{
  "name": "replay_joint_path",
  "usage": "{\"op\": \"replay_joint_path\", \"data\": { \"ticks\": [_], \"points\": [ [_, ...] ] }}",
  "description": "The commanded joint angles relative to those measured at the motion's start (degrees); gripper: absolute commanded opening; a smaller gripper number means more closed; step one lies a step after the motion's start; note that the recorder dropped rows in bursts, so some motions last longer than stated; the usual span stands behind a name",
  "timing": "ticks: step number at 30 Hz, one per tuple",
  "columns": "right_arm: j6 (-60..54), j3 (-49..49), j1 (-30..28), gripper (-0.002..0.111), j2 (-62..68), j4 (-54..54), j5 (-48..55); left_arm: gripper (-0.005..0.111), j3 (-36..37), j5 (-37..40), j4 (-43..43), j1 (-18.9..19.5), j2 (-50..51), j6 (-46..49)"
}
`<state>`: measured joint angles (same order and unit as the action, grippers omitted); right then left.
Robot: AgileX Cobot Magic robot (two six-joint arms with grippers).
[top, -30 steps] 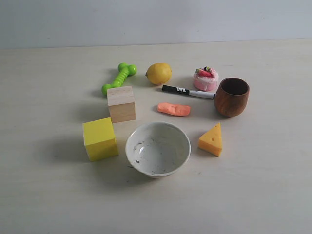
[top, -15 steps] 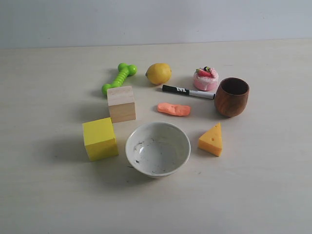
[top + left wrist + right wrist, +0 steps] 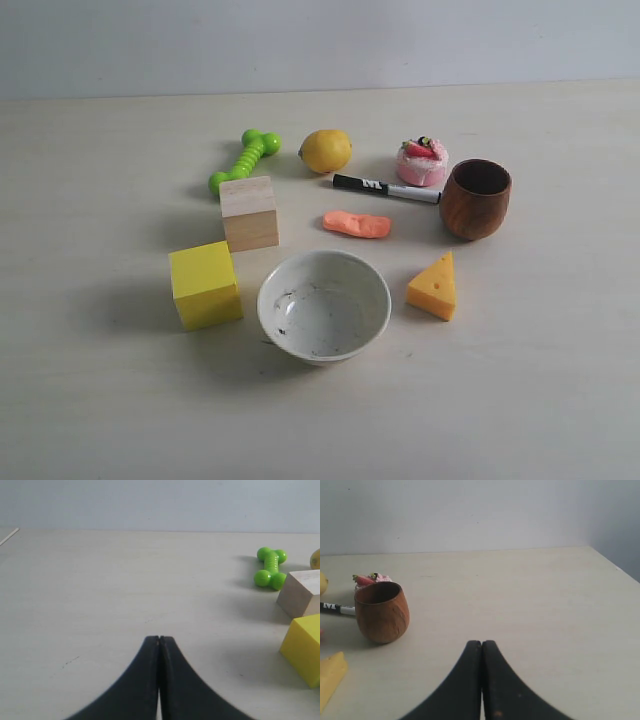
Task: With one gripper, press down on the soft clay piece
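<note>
The soft clay piece [image 3: 357,224] lay flat on the table [image 3: 540,380] near the middle of the group of things, a salmon-orange lump with its long side running roughly along the marker [image 3: 386,188] just behind it, the two close but apart. In the exterior view a plain wooden block [image 3: 249,212] stood to the left of the clay, a brown wooden cup [image 3: 475,199] stood upright to its right, and a white bowl [image 3: 330,310] with dark smudges inside sat in front of it, nearer the camera. A yellow cheese wedge [image 3: 433,287] rested to the right of the bowl and a yellow cube [image 3: 205,284] to its left. Behind the marker were a lemon [image 3: 325,151] and a pink cake toy [image 3: 422,162], and a green dumbbell-shaped toy [image 3: 244,160] lay behind the wooden block. Nothing touched the clay. The left claw [image 3: 159,639] showed only in its own wrist view, its two black fingers pressed together with barely a seam between them and gripping nothing, over bare table, with the green toy, the block and the yellow cube off to one side of it. The right claw [image 3: 481,642] was likewise closed tight and empty, over bare table, well apart from the wooden cup, beyond which the cake toy and one end of the marker peeked out.
</note>
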<state>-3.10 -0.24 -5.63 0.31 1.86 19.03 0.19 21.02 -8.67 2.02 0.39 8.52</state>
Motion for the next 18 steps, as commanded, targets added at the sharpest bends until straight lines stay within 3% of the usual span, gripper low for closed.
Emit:
{"op": "replay_joint_path", "data": {
  "ticks": [1,18],
  "points": [
    [0.08,0.24,-0.38,0.0,-0.31,-0.31,-2.34,0.0,-0.19,-0.49,-0.33,-0.33,-0.39,-0.07],
    [0.08,0.24,-0.38,0.0,-0.31,-0.31,-2.87,0.0,-0.19,-0.49,-0.33,-0.33,-0.39,-0.07]
  ]
}}
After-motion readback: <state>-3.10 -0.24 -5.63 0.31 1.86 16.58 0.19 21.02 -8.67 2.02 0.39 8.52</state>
